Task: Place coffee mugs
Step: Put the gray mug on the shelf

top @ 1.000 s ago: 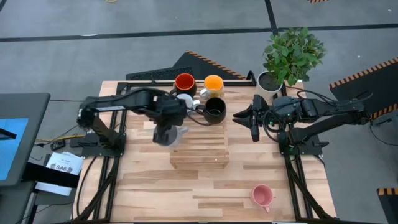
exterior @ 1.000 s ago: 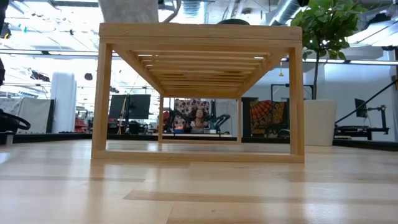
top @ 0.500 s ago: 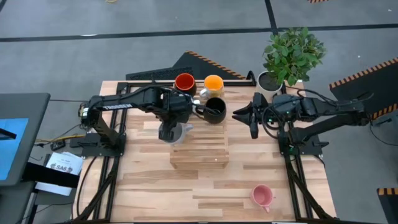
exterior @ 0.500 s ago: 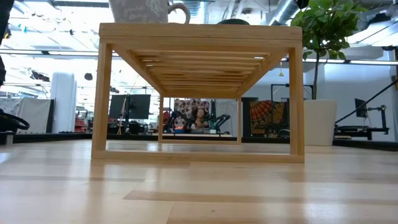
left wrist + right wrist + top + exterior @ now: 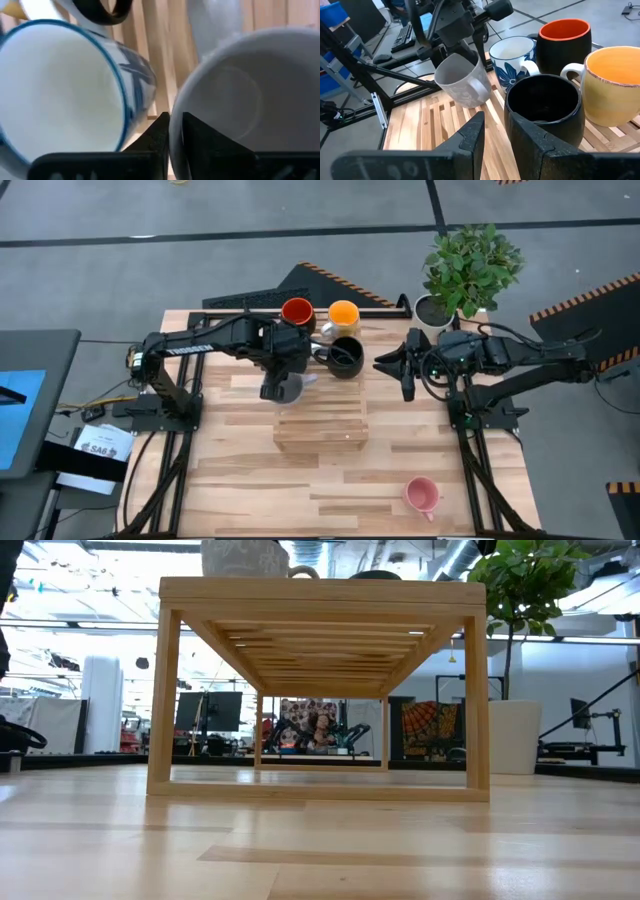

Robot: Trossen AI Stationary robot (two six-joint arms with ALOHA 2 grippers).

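My left gripper [image 5: 273, 383] is shut on the grey mug [image 5: 289, 388] over the far left part of the slatted wooden rack [image 5: 321, 420]. The low view shows the grey mug [image 5: 245, 557] at the rack's top edge. The red-orange mug [image 5: 296, 311], yellow-orange mug [image 5: 343, 313], white mug with blue pattern [image 5: 511, 57] and black mug [image 5: 346, 357] stand upright together on wooden slats just beyond it. A pink mug [image 5: 421, 495] stands upright near the table's near edge. My right gripper [image 5: 398, 375] is open, waiting right of the black mug. My left gripper pinches the grey mug's rim [image 5: 176, 107], one finger [image 5: 205, 137] inside the mug and one [image 5: 159, 131] outside. The fingers come from above, slanting from the table's left. The mug [image 5: 462, 80] is tilted low over the rack's slats; whether it touches them I cannot tell.
A potted plant in a white pot [image 5: 436, 310] stands at the table's far right corner. The rack's near half and the table around the pink mug are bare wood. The mugs stand close together, with the white one [image 5: 60, 85] right beside the grey mug.
My left gripper has carried the grey mug toward the table's far edge and a little right, closer to the cluster of mugs, staying shut on it. The mug's handle still shows on its right in the low view. My right arm has kept still.
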